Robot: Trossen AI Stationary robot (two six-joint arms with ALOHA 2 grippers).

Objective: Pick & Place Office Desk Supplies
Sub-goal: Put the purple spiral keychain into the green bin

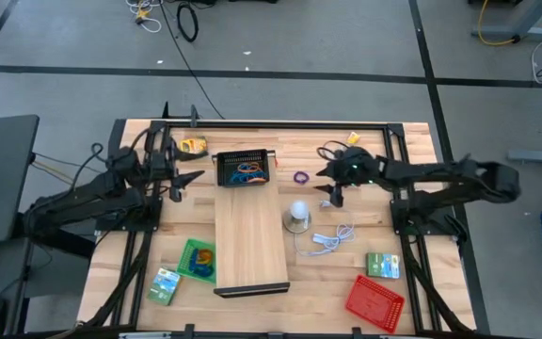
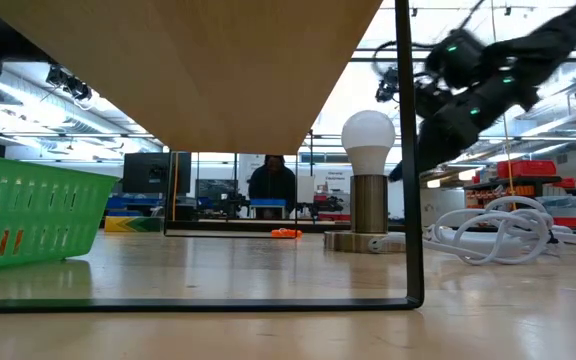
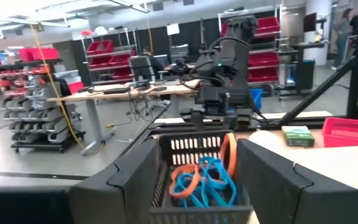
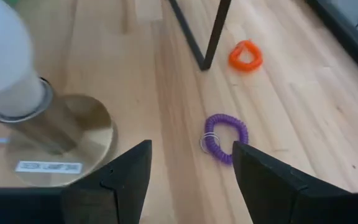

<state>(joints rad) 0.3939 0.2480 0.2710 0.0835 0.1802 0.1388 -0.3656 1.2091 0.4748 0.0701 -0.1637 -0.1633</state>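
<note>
A purple coiled band (image 4: 226, 138) (image 1: 301, 177) lies on the table just ahead of my right gripper (image 4: 191, 171) (image 1: 332, 185), which hovers open above it. An orange band (image 4: 245, 56) (image 2: 286, 233) lies farther on, by the board's black leg (image 4: 210, 34). More blue and orange bands (image 3: 201, 180) sit inside the black mesh tray (image 1: 245, 168) on the board's far end. My left gripper (image 3: 194, 186) (image 1: 182, 179) is open, level with the tray's left side. Green card boxes (image 1: 165, 285) (image 1: 382, 266) lie near the table's front.
A lamp with a white bulb (image 1: 297, 215) (image 4: 48, 134) stands right of the pale board (image 1: 250, 245), its white cable (image 1: 332, 237) coiled beside it. A green tray (image 1: 198, 259) sits front left and a red tray (image 1: 374, 301) front right. A yellow item (image 1: 193, 145) lies at the far edge.
</note>
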